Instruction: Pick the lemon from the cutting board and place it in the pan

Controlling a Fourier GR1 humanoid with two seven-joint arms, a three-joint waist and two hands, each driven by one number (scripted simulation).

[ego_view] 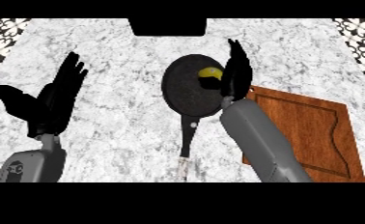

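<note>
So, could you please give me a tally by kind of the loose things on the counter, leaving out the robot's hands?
Lemon: 1, in the pan.
Pan: 1, black, handle pointing toward the robot.
Cutting board: 1, wooden, right of the pan.
Total: 3

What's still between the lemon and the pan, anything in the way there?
Nothing visible. The lemon is already over the pan, at its upper right part, with the right robot hand right beside it and partly covering it. The cutting board lies off to the right. The left robot hand rests open at the left.
</note>
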